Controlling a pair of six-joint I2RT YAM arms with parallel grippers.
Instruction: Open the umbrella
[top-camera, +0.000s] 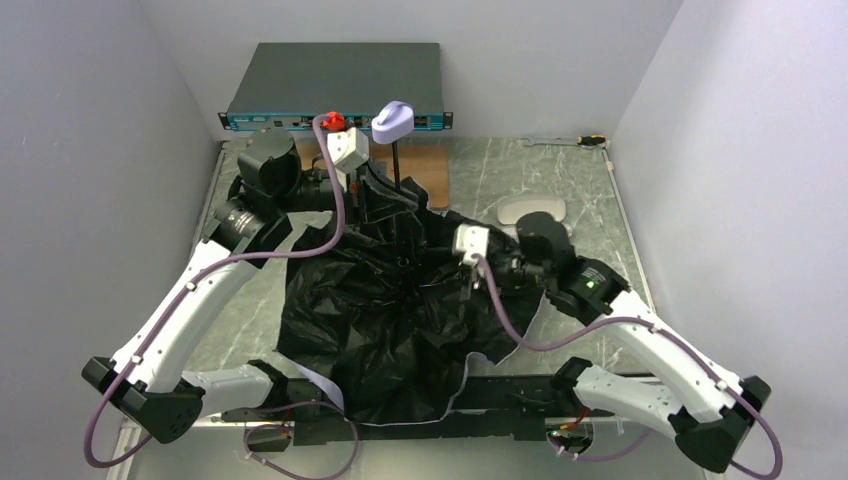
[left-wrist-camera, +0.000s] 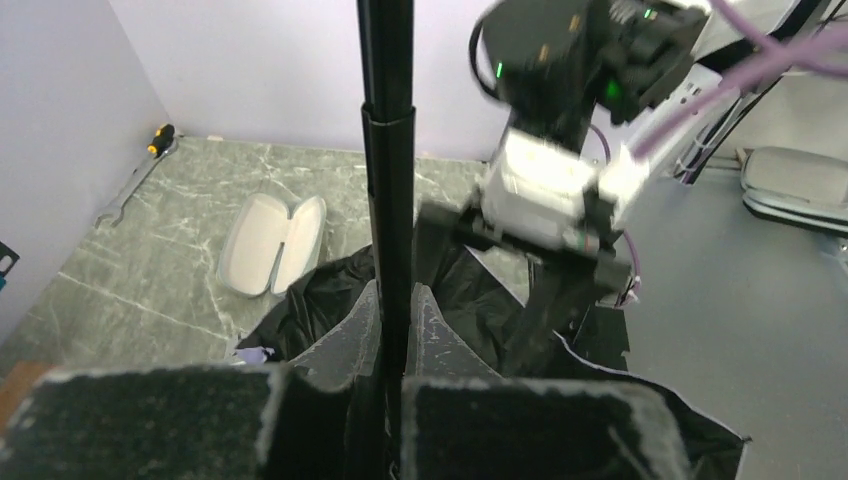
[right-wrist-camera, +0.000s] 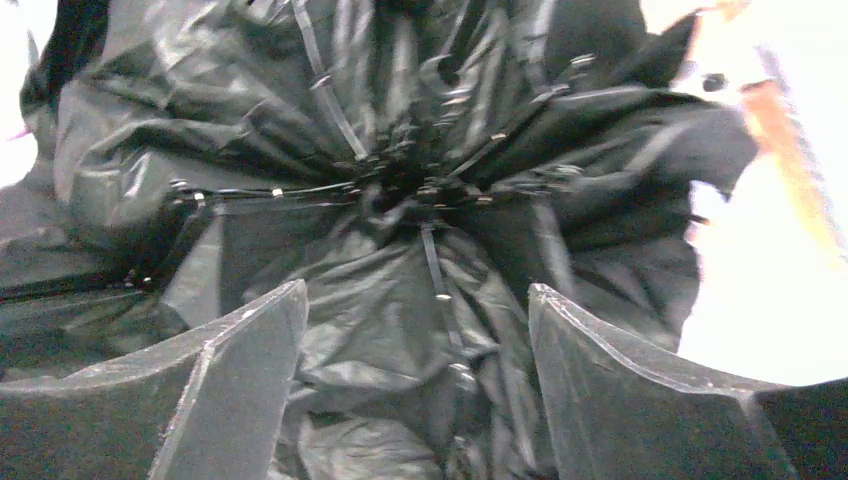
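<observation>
Left gripper (left-wrist-camera: 385, 380) clamped on the shaft (left-wrist-camera: 388, 180), presumably steadying the umbrella (top-camera: 390, 300), which lies lining-up at frame centre; right gripper (right-wrist-camera: 417, 292) spread wide above the rib hub (right-wrist-camera: 400, 185), grasping nothing.

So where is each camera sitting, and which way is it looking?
Top camera: up high behind the arms, looking down on the table and the umbrella; both arms show.
Left wrist camera: on the left arm, looking along the shaft that the left gripper pinches; the right arm shows opposite.
Right wrist camera: on the right arm, looking close into the umbrella's black lining; the right gripper's open fingers show.
Top and left wrist share the glasses case.
</observation>
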